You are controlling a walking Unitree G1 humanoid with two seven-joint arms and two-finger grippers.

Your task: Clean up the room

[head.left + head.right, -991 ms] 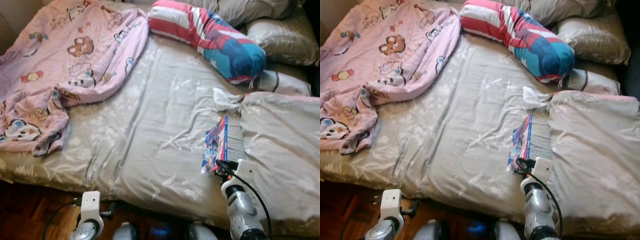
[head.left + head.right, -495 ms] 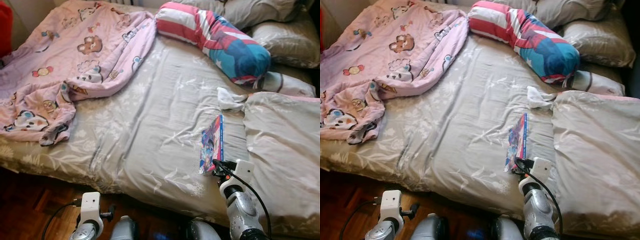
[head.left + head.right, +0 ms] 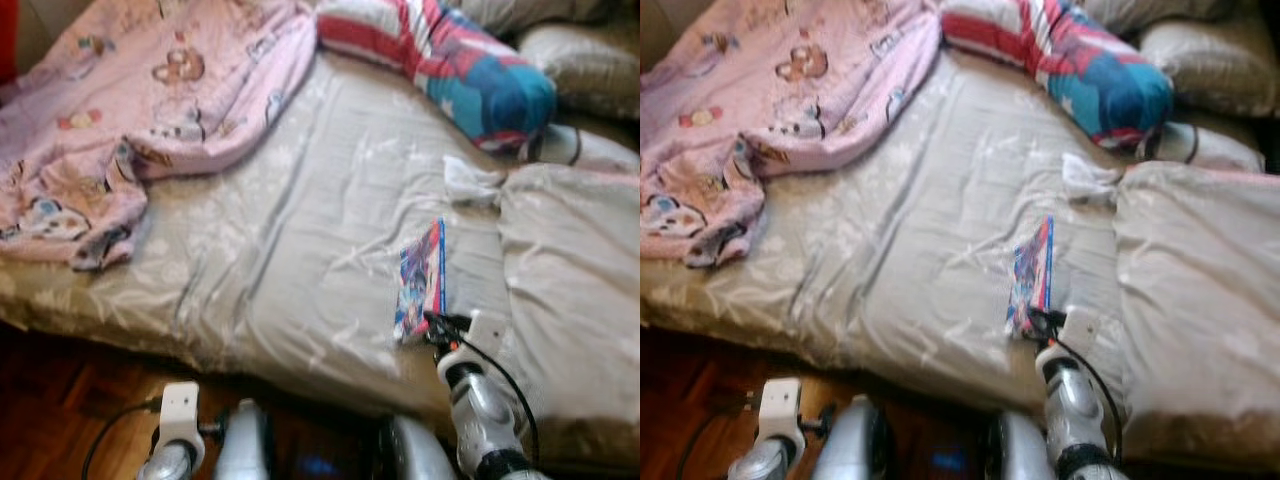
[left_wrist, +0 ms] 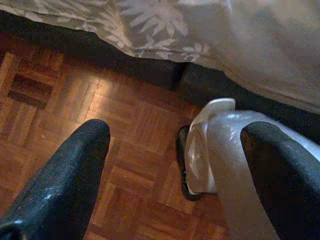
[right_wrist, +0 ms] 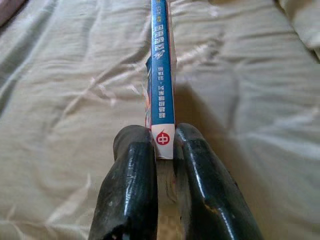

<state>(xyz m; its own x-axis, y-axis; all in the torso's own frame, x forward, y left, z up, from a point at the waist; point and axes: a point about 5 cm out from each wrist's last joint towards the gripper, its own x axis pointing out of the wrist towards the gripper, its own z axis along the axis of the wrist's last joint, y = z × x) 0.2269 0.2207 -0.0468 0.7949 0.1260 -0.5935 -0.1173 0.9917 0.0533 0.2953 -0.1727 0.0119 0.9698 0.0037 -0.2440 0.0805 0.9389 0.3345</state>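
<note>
A thin book (image 3: 421,280) with a blue spine and a colourful cover is held on edge above the grey floral bedsheet (image 3: 330,230), to the right of the bed's middle. My right gripper (image 5: 163,145) is shut on the book (image 5: 162,75), clamping the near end of its spine. In the head views the right gripper (image 3: 436,325) sits at the book's near corner. My left gripper (image 4: 175,145) hangs low beside the bed, open, over the wooden floor. A pink cartoon blanket (image 3: 130,110) lies crumpled at the bed's left.
A red, white and blue bolster (image 3: 450,60) lies at the back. Grey pillows (image 3: 575,65) and a folded grey duvet (image 3: 570,300) fill the right side. A white crumpled cloth (image 3: 468,183) lies beyond the book. Parquet floor (image 4: 75,100) runs along the bed's front edge.
The whole picture has shifted and blurred, so the camera has moved. My right gripper still clamps the book, now a little further left over the bed; the left arm stays low.
</note>
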